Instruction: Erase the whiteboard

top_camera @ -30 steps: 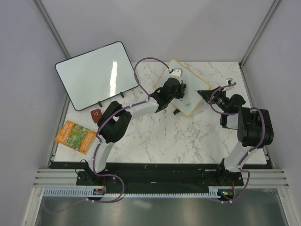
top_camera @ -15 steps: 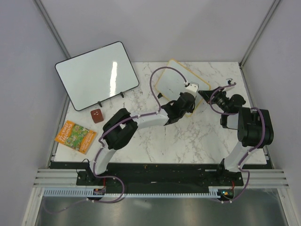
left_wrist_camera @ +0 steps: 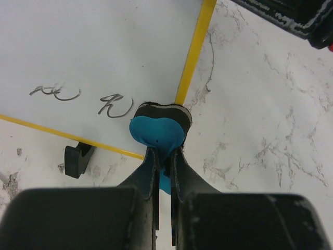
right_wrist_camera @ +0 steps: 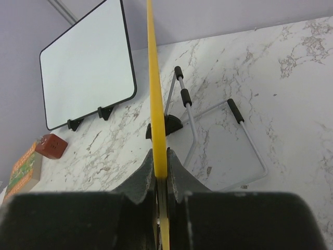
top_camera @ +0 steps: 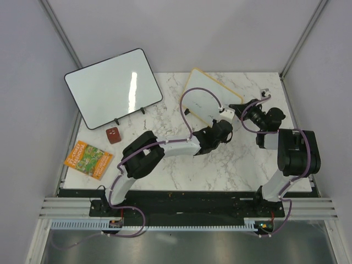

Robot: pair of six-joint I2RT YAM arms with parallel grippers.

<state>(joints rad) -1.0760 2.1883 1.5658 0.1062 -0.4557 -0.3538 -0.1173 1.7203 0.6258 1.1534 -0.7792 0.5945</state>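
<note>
The left claw [left_wrist_camera: 164, 153] is clenched on a blue eraser [left_wrist_camera: 156, 130] with a black felt pad. The pad touches the whiteboard [left_wrist_camera: 104, 47] at the corner where two yellow edges of the frame meet. The left arm [top_camera: 165, 147] is stretched far out from its base, diagonally across the marble surface [top_camera: 181, 170], with the wrist low near the board. Its purple cable [top_camera: 182, 104] loops above the white face in the top view.

The right claw [right_wrist_camera: 158, 161] is clamped on the thin edge of the whiteboard, which the right wrist camera sees edge-on as a yellow line going straight up. The right arm [top_camera: 297, 154] is folded, its elbow is near the right side of the surface and its wrist is turned in toward the board.

The whiteboard is at the far middle of the surface, between the two claws. Two dark scribbles of handwriting [left_wrist_camera: 115, 104] are on it just beside the eraser, and one black foot [left_wrist_camera: 78, 159] shows below the frame.

A wire stand [right_wrist_camera: 218, 135] with black tips lies on the surface behind the held board. On the far left a larger black-framed board [top_camera: 113, 88] leans on small feet. In front of it there is a red-brown box [top_camera: 113, 135], and a colourful booklet [top_camera: 88, 159] lies nearer the edge.
</note>
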